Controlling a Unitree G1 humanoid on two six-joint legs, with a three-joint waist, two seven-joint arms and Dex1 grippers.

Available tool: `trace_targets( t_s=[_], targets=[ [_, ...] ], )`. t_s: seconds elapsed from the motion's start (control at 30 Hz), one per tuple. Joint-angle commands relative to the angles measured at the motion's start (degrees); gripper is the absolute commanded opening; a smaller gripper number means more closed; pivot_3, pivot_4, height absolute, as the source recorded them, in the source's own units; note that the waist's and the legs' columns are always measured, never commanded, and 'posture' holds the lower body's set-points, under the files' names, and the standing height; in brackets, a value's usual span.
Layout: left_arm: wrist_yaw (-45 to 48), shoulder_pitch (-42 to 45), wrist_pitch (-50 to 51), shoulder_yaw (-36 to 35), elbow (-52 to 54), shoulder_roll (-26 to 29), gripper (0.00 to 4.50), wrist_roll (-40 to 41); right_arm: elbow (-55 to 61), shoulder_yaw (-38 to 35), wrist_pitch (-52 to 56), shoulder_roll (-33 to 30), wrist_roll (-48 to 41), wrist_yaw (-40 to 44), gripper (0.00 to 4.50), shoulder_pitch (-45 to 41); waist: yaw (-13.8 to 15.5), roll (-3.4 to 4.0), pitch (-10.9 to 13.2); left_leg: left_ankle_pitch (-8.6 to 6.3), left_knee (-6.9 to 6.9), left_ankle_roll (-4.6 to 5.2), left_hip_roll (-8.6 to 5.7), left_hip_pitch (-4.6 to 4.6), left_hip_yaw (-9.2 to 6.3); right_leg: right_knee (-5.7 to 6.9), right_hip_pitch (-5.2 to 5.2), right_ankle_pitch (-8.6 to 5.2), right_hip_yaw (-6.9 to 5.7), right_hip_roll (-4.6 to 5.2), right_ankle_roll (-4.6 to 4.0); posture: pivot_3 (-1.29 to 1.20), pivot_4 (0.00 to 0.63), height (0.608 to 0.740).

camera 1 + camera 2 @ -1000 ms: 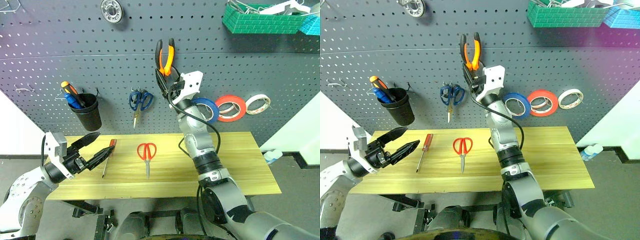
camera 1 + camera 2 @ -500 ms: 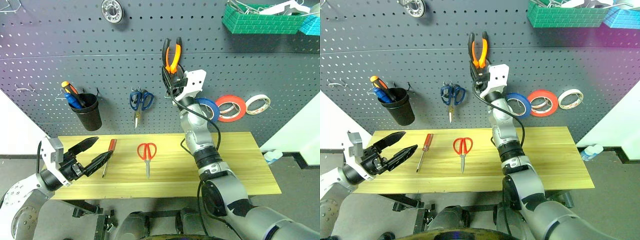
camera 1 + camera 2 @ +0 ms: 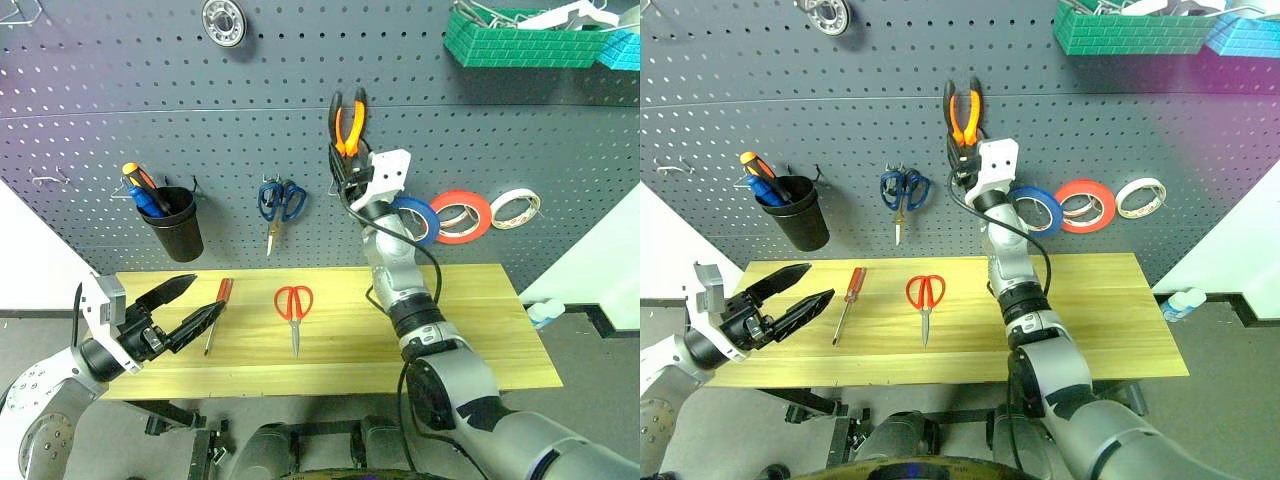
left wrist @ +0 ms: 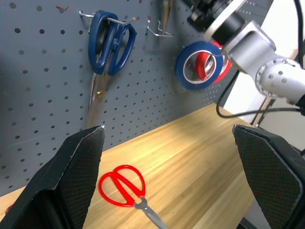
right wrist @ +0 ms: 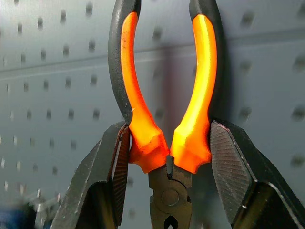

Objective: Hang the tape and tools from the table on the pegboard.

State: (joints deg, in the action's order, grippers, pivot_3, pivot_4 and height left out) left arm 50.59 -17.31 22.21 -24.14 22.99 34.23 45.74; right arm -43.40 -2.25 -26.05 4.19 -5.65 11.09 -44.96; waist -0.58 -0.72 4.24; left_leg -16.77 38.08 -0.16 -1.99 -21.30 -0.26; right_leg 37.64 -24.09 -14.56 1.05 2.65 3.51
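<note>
No lettering, brand mark, number or sign can be read anywhere in these views.

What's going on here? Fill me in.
The right gripper holds the pliers by the handles, up against the pegboard. The blue tape already hangs there. The red-handled scissors and the red-handled screwdriver lie on the table. The left gripper hovers over the table's left end, jaws open and empty.
</note>
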Motion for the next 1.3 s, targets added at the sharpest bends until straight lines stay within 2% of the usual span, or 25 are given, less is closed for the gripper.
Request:
trace_targets(
  t_s=[0.03,0.57,0.8,1.03,1.3],
  targets=[
    [-0.1,-0.1,0.0,-1.9,2.3,0.9,4.5,1.1,1.0,0.5,-1.8,0.3,0.6,0.1,2.11,-0.7,0.0,0.0,0.0,0.0,0.0,0.0,0.0,0.0,0.0,0.0,0.0,0.0,0.0,0.0,0.0,0.13,0.0,0.736],
    [-0.6,-0.8,0.1,-1.9,2.8,0.7,4.5,1.0,-1.6,2.4,-1.3,0.1,4.4,-1.6,2.11,1.4,0.0,-0.01,0.0,0.01,0.0,0.0,0.0,0.02,0.0,0.01,0.01,0.0,0.01,-0.02,0.0,0.14,0.0,0.736],
    [-0.5,-0.7,0.0,-1.7,2.7,0.6,4.5,0.8,-1.4,1.9,-1.4,0.3,3.5,-0.8,4.37,1.3,0.1,-0.01,0.0,0.01,0.0,0.0,0.0,0.03,0.0,0.01,0.02,0.0,0.01,-0.02,0.0,0.14,0.0,0.736],
    [-0.5,-0.1,-0.2,-1.6,2.1,0.6,4.5,0.7,-1.5,1.4,-1.6,-0.1,3.4,-1.0,4.44,1.1,0.0,-0.02,0.0,0.01,0.0,-0.01,0.0,0.03,0.0,0.03,0.02,0.0,0.01,-0.02,0.0,0.13,0.0,0.736],
    [-0.3,0.9,-0.5,-1.1,1.5,0.4,4.5,0.3,5.8,1.3,-2.9,-0.5,2.1,0.3,4.44,1.9,0.0,-0.01,0.0,0.01,0.0,-0.01,0.0,0.03,0.0,0.03,0.02,0.0,0.01,-0.02,0.0,0.12,0.0,0.736]
  ],
)
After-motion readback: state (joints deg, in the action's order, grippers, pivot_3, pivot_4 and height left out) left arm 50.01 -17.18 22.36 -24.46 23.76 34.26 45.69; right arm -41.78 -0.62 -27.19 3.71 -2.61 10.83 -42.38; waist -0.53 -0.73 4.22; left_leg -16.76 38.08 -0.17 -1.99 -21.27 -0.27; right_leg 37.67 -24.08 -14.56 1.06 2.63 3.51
